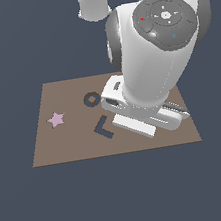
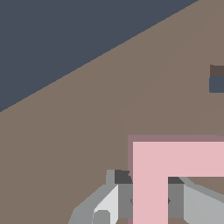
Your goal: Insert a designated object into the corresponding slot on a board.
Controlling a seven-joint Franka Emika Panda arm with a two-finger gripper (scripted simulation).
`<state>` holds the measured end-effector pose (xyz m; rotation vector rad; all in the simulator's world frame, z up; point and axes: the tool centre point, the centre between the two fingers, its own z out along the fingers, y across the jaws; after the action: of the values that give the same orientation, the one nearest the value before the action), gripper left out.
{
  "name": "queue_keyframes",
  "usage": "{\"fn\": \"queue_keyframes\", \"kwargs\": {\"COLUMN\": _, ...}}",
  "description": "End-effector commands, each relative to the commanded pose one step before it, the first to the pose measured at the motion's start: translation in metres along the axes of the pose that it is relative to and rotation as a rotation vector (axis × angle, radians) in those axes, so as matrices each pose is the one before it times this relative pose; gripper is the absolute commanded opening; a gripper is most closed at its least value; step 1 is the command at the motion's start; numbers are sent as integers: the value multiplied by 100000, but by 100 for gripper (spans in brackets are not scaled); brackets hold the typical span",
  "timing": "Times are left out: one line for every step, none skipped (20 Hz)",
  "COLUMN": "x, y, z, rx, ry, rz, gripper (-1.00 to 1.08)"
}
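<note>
Board (image 1: 62, 145): flat brown rectangle, lying level on a dark plain ground. The arm's big white body hides much of the side toward the exterior view's right.

Slot (image 1: 102, 128): dark L-shaped recess near the board's middle, empty, just beside the arm's white wrist housing. A dark patch at the edge of the wrist view may be part of a recess; I cannot tell which.

Ring recess (image 1: 91, 100): dark, round, a little beyond the slot, empty.

Star (image 1: 57, 119): mauve-pink, flat on the board toward the exterior view's left, well apart from the slot and the arm.

L block (image 2: 151, 175): light pink, right-angled. Seen only in the wrist view, where one leg runs down between the grey fingers (image 2: 124, 199). In the exterior view the arm covers it entirely.

Gripper (image 2: 151, 201): jaws stand either side of that leg, close against it. Whether they are already clamped on it or only set around it, I cannot tell. Whether the block rests on the board or is lifted is also unclear, though a darker band along its edges suggests a shadow close beneath.

Step in hand, by my reckoning: the grasp of the block, the slot still unfilled.

Next move calls for: a sure hold, a lift clear of the board, a carry over to the slot, a turn to match its angle, then a straight lowering.
</note>
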<state>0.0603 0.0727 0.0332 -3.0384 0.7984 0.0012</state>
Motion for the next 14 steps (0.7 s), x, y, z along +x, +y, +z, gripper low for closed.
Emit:
{"fn": "queue_keyframes", "kwargs": {"x": 251, "y": -1, "z": -42, "rx": 31, "ry": 45, "rz": 3263, "gripper": -100}}
{"fn": "queue_keyframes", "kwargs": {"x": 120, "y": 0, "z": -9, "rx": 3, "ry": 3, "rz": 1674, "gripper": -100}}
{"fn": "queue_keyframes", "kwargs": {"x": 132, "y": 1, "z": -10, "rx": 3, "ry": 3, "rz": 1836, "gripper": -100}}
{"fn": "queue_keyframes", "kwargs": {"x": 144, "y": 1, "z": -10, "rx": 4, "ry": 4, "rz": 1997, "gripper": -100}}
{"fn": "queue_keyframes", "kwargs": {"x": 155, "y": 1, "z": -11, "rx": 4, "ry": 4, "rz": 2158, "gripper": -100}}
{"fn": "queue_keyframes", "kwargs": {"x": 167, "y": 2, "z": -12, "rx": 4, "ry": 4, "rz": 2320, "gripper": -100}}
{"fn": "queue_keyframes", "kwargs": {"x": 179, "y": 2, "z": -13, "rx": 4, "ry": 4, "rz": 2481, "gripper": -100}}
{"fn": "queue_keyframes", "kwargs": {"x": 191, "y": 3, "z": -14, "rx": 4, "ry": 5, "rz": 2645, "gripper": -100}}
{"fn": "queue_keyframes", "kwargs": {"x": 202, "y": 3, "z": -14, "rx": 5, "ry": 5, "rz": 2807, "gripper": -100}}
{"fn": "queue_keyframes", "kwargs": {"x": 215, "y": 4, "z": -15, "rx": 5, "ry": 5, "rz": 2970, "gripper": -100}}
{"fn": "queue_keyframes", "kwargs": {"x": 227, "y": 5, "z": -16, "rx": 5, "ry": 5, "rz": 3134, "gripper": -100}}
{"fn": "queue_keyframes", "kwargs": {"x": 239, "y": 5, "z": -17, "rx": 5, "ry": 5, "rz": 3298, "gripper": -100}}
{"fn": "queue_keyframes", "kwargs": {"x": 251, "y": 6, "z": -18, "rx": 5, "ry": 6, "rz": 3462, "gripper": -100}}
{"fn": "queue_keyframes", "kwargs": {"x": 263, "y": 7, "z": -18, "rx": 5, "ry": 6, "rz": 3627, "gripper": -100}}
